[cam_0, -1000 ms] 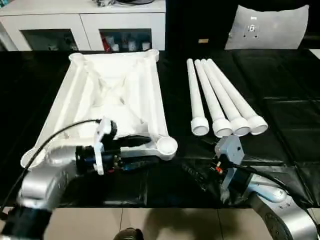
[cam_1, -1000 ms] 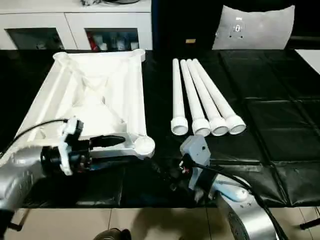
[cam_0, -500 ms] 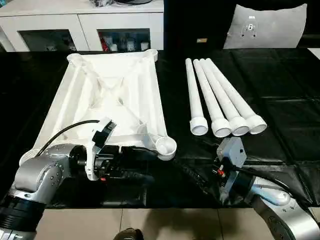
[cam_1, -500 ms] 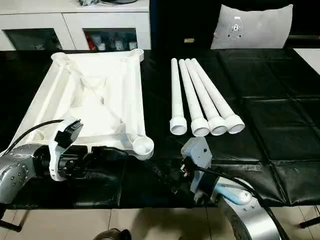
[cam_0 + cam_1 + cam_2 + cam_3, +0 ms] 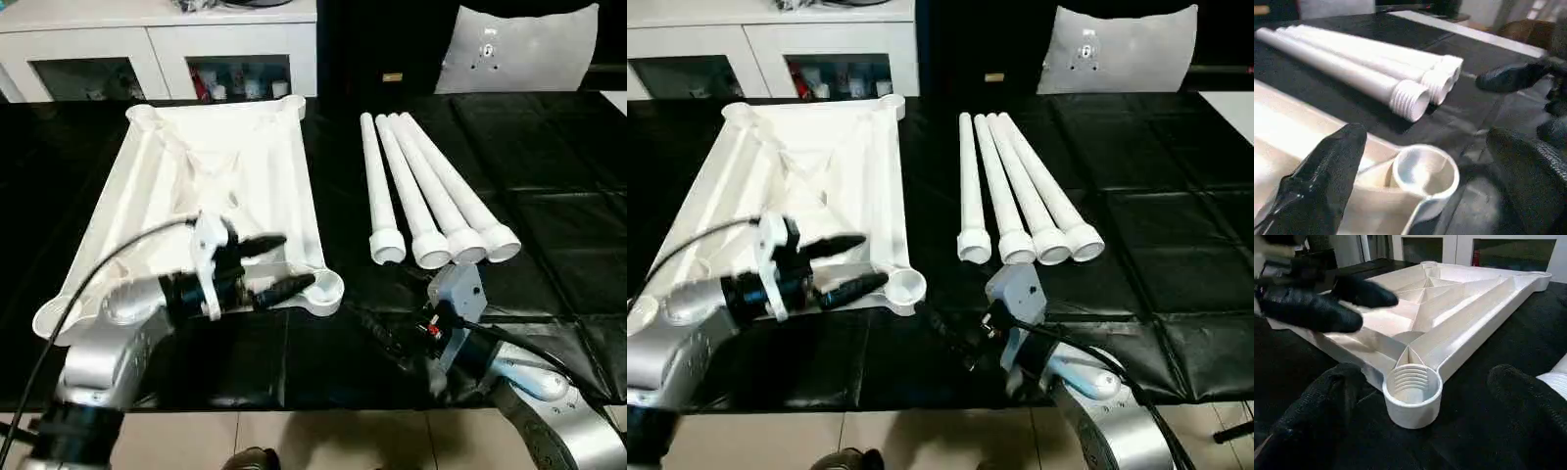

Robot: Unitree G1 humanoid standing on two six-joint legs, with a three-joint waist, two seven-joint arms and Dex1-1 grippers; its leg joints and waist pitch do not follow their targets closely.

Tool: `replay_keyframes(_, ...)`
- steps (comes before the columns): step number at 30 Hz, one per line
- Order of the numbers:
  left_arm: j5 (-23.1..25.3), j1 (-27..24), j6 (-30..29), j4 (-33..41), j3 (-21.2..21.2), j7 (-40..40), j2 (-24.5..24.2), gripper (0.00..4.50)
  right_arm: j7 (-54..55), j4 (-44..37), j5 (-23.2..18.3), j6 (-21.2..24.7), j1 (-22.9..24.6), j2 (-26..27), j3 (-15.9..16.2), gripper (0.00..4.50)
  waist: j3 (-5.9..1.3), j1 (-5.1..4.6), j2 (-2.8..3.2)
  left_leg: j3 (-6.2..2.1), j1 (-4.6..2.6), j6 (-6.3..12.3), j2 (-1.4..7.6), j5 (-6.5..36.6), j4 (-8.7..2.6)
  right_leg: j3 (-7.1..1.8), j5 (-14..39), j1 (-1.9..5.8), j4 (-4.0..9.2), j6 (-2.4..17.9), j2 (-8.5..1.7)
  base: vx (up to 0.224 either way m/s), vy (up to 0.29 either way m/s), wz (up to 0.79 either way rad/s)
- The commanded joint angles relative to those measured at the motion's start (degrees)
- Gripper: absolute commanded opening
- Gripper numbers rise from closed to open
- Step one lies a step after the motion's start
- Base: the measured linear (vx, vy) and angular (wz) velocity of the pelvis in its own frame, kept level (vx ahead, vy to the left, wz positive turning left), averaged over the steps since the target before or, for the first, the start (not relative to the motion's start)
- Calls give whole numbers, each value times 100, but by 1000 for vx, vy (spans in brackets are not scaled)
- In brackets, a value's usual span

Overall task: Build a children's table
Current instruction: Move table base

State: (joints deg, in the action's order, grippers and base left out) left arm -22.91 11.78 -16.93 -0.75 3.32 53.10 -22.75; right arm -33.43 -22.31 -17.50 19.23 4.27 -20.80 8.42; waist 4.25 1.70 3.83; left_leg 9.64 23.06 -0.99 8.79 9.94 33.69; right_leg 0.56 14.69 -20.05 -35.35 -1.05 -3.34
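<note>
Here the table top point(image 5: 220, 186) lies ribs-up at ten o'clock on the black bench point(image 5: 549, 166), four legs point(image 5: 431, 196) side by side at two o'clock. The left gripper point(image 5: 279, 266) gapes empty over its near right socket point(image 5: 325, 289); the right gripper point(image 5: 955, 338), also wide and empty, sits at five o'clock.

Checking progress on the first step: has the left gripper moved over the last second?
Yes. The left gripper shifted level toward the near edge, then came back over its near corner socket, jaws open, holding nothing.
</note>
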Motion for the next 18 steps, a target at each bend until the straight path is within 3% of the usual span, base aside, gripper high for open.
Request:
replay_keyframes(1,163,-22,140,140,10,-150,8,450,25,20,30,-21,-92,27,13,449,-265,-18,-17,-175,-193,187,424,1322,-469,-186,119,43,412,1325,-426,0,0,0)
replay_keyframes(6,207,-176,218,369,-77,-569,141,450,98,48,70,-13,-114,69,15,449,-263,2,5,-184,-198,76,430,1450,-484,-187,191,39,416,1276,-435,0,0,0)
replay_keyframes(8,344,-374,265,631,-259,-1204,416,450,286,58,122,40,-94,153,-12,449,-264,-18,25,-187,-182,89,441,1391,-476,-183,-45,55,404,1308,-445,0,0,0)
replay_keyframes(9,406,-476,267,741,-306,-1451,530,450,401,68,170,75,-78,200,-21,449,-264,-21,-3,-183,-175,118,426,1365,-468,-183,-74,60,416,1302,-440,0,0,0)
replay_keyframes(11,430,-567,239,847,-357,-1663,643,450,465,78,215,74,-59,227,-12,449,-268,-14,18,-182,-170,146,415,1284,-455,-184,-93,65,415,1263,-441,0,0,0)
replay_keyframes(14,370,-1008,195,1351,-517,-2402,1132,450,736,80,367,34,52,389,25,449,-257,-35,-4,-188,-156,129,449,1339,-469,-178,-47,83,437,1293,-453,0,0,0)
replay_keyframes(15,500,-1155,192,1447,-536,-2678,1256,450,884,74,399,20,88,489,6,449,-257,-34,-30,-184,-159,156,438,1359,-463,-183,14,67,446,1262,-437,0,0,0)
replay_keyframes(17,541,-1194,202,1469,-526,-2724,1274,450,919,72,402,19,95,515,1,449,-232,-27,-20,-183,-170,123,418,1513,-479,-188,370,40,482,1133,-423,0,0,0)
replay_keyframes(18,778,-1341,399,1547,-517,-3015,1414,450,1079,46,449,-75,130,638,-27,449,-223,-32,-56,-185,-173,75,435,1623,-495,-199,588,21,501,1065,-422,0,0,0)
